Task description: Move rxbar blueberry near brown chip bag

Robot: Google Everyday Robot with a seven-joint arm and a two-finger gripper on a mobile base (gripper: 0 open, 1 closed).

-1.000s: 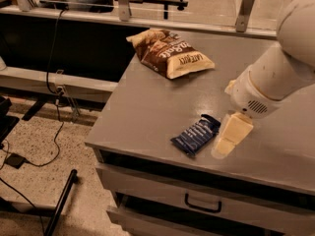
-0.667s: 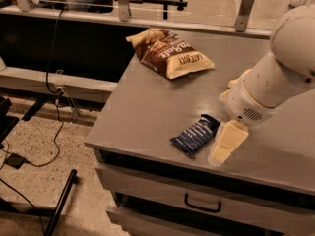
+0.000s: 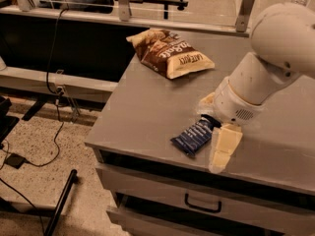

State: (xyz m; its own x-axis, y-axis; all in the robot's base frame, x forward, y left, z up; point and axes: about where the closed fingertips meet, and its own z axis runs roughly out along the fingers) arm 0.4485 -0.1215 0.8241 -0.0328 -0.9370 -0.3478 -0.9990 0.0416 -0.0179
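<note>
The rxbar blueberry (image 3: 196,135), a small dark blue bar, lies flat near the front edge of the grey table (image 3: 147,107). The brown chip bag (image 3: 170,53) lies at the table's far side, well apart from the bar. My gripper (image 3: 224,147), pale cream under the white arm (image 3: 268,63), hangs low just right of the bar, with its tip near the table's front edge. The arm's body hides the bar's far right end.
A pale yellow bit (image 3: 206,101), my gripper's other finger, peeks out behind the arm. Drawers with a handle (image 3: 202,205) sit under the table. Cables and a stand leg lie on the floor to the left. A railing runs along the back.
The arm and gripper have shifted left and downward, closer to the blue bar. The bar and the chip bag have not moved.
</note>
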